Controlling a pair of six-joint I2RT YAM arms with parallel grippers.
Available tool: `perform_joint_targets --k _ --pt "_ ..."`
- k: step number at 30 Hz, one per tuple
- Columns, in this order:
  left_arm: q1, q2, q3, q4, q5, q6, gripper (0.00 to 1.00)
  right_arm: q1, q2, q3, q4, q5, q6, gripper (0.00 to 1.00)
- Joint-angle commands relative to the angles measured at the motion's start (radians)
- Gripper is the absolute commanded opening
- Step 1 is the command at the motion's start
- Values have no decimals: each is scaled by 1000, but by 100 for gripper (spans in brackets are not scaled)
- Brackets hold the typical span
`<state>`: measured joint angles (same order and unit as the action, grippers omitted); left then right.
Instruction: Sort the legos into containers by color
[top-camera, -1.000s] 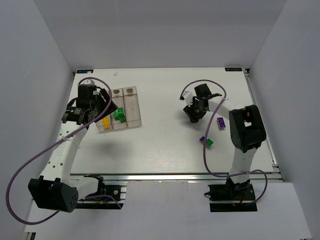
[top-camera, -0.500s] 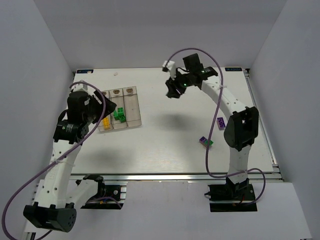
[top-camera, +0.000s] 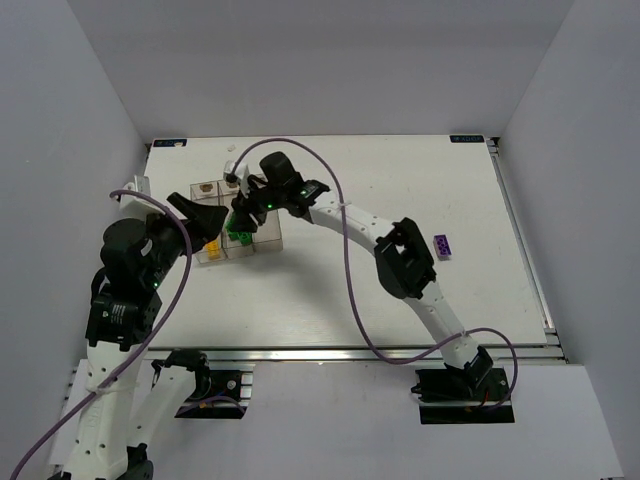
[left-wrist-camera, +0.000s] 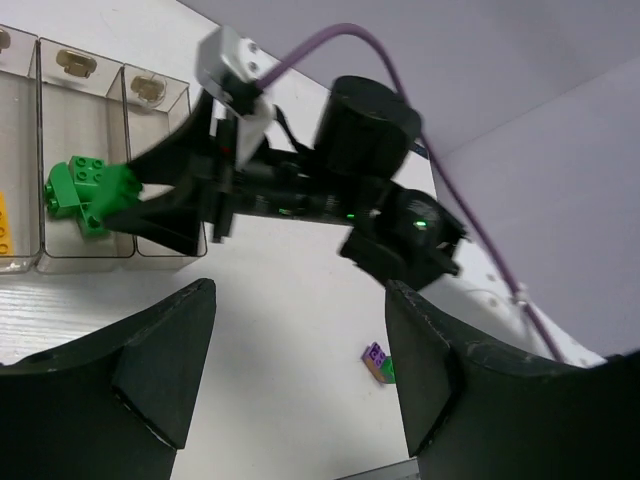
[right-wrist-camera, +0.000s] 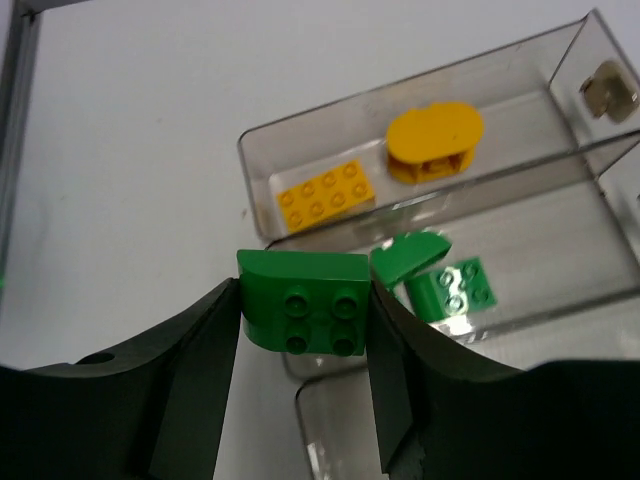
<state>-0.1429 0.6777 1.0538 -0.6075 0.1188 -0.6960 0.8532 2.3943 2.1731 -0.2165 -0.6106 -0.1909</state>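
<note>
Hovering with the green brick (right-wrist-camera: 303, 300) pinched between both fingers of the right gripper (right-wrist-camera: 300, 338), closed snugly on it, studs toward the wrist camera, just above the near end of the tray (top-camera: 272, 238). Needs carrying a little further in over the middle bin (right-wrist-camera: 560, 240), toward the 2 green pieces (right-wrist-camera: 452, 287) already there, since from the wrist view seems to hang across the bin's end wall. Then lower between the walls, open only slightly, lift straight up. Keep off the yellow bin (right-wrist-camera: 530, 110) and its 2 yellow bricks (right-wrist-camera: 325, 195). Mind the left gripper (left-wrist-camera: 300, 370), spread wide and empty, above the tray. Still to fetch: 1 purple brick (top-camera: 443, 246) out on the table (top-camera: 400, 170), plus a purple-and-green pair (left-wrist-camera: 378, 362).

Against 0.5 s earlier: swung from above the far middle of the table right across to the tray. On the left, lifted, still leaning over the bins. Loose bricks unmoved as far as can be told.
</note>
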Motion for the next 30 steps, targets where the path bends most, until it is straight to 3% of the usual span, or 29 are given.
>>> perform_joint_targets --k 1,4,8,10,11,14,18,23,25,26,28,29,30 --pt "5 -20 20 -35 22 -19 78 6 46 117 247 119 81 0" --pt "5 -40 9 -60 28 -33 78 41 60 70 318 197 39 0" --pt "5 -46 9 -75 42 -43 78 47 81 40 352 250 15 9" --pt "5 -41 9 -75 48 -43 78 49 82 28 345 238 7 25" --pt "5 -40 8 -68 51 -43 78 47 74 16 344 230 -1 47" --pt "5 -24 -3 -35 73 -40 78 47 36 -41 361 192 -25 65" --pt "5 -4 -11 26 117 -45 78 41 3 -49 355 160 -24 73" --pt "-4 29 -21 106 191 -53 73 5 -96 -64 318 176 8 76" --pt "-4 45 -43 141 237 -57 67 -25 -150 -88 295 186 34 74" --pt "-4 74 -51 179 298 -68 62 -49 -209 -113 251 193 63 63" --pt "-4 120 -66 219 364 -72 42 -94 -282 -154 179 236 80 35" --pt "-14 147 -72 227 431 -73 35 -109 -356 -188 146 253 84 4" --pt "-14 196 -81 239 461 -74 23 -165 -394 -263 75 265 84 0"
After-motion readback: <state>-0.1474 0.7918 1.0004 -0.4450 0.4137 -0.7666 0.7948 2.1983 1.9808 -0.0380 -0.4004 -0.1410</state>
